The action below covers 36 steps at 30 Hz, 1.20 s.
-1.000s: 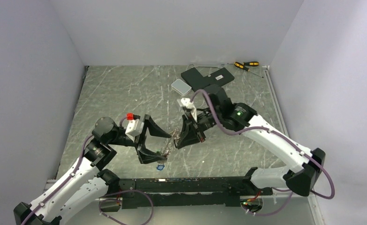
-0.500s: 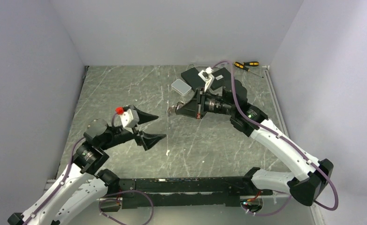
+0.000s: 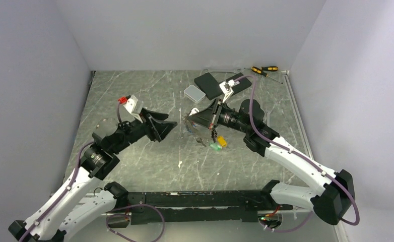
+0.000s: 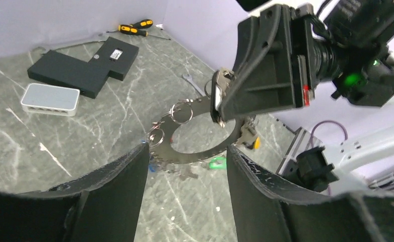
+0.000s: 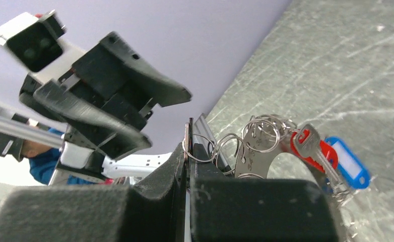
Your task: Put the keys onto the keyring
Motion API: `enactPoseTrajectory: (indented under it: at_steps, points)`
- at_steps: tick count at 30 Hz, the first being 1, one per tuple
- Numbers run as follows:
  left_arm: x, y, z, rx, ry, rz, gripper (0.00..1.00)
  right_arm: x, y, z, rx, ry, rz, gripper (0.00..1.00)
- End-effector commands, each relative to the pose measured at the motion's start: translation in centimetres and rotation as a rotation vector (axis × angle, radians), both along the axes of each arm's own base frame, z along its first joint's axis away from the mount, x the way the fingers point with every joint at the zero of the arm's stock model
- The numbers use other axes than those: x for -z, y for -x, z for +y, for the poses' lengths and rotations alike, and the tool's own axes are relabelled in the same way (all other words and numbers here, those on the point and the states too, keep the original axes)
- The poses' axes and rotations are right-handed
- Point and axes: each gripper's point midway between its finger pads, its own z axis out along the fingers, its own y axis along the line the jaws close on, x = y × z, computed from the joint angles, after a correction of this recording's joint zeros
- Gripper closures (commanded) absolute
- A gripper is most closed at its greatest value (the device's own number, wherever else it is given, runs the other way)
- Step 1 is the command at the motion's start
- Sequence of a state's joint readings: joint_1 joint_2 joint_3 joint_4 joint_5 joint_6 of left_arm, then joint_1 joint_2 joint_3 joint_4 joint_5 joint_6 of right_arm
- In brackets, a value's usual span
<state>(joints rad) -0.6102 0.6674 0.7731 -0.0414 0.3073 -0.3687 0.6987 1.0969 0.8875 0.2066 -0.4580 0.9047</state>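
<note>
Your right gripper point(image 3: 189, 119) is clamped on the keyring point(image 4: 189, 152), holding it above the table point(image 3: 134, 101).
Your left gripper point(image 3: 165, 129) is wide open, empty, just beside. Ring is flat silver with split rings point(image 5: 260, 134) on its rim; keys point(image 5: 312, 143) dangle with red and blue tags.

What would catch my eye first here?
The large flat silver metal ring stands out, pinched in the right gripper above the middle of the grey marbled table, tiny keys with green and orange tags dangling from it. The left gripper faces it, open and apart.
</note>
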Motion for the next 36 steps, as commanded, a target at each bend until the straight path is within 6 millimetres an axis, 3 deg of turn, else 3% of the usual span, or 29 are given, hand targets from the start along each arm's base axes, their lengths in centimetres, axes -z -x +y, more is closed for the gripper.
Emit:
enactPoseTrajectory:
  at_steps: [1,4,17,25,32,36]
  points:
    - [-2.6,-0.5,-0.5,-0.014,0.115,0.077,0.38,-4.4,1.4,0.6,-0.099,-0.146,-0.188,1.00]
    - [-3.3,0.4,-1.6,0.080,0.142,0.023,0.36,-3.9,1.9,1.2,-0.150,-0.149,-0.184,1.00]
    - [-2.2,-0.4,-3.7,0.151,0.141,0.054,0.53,-4.0,3.5,2.3,-0.267,-0.153,-0.206,1.00]
    - [-2.3,0.1,-4.6,0.222,0.142,0.045,0.70,-3.8,3.6,2.3,-0.264,-0.144,-0.210,1.00]
    - [-1.7,1.2,-5.1,0.295,0.108,0.069,0.72,-3.8,3.2,2.5,-0.255,-0.139,-0.216,1.00]
    - [-1.2,1.7,-5.3,0.333,0.087,0.090,0.81,-4.0,3.0,2.7,-0.258,-0.140,-0.222,1.00]
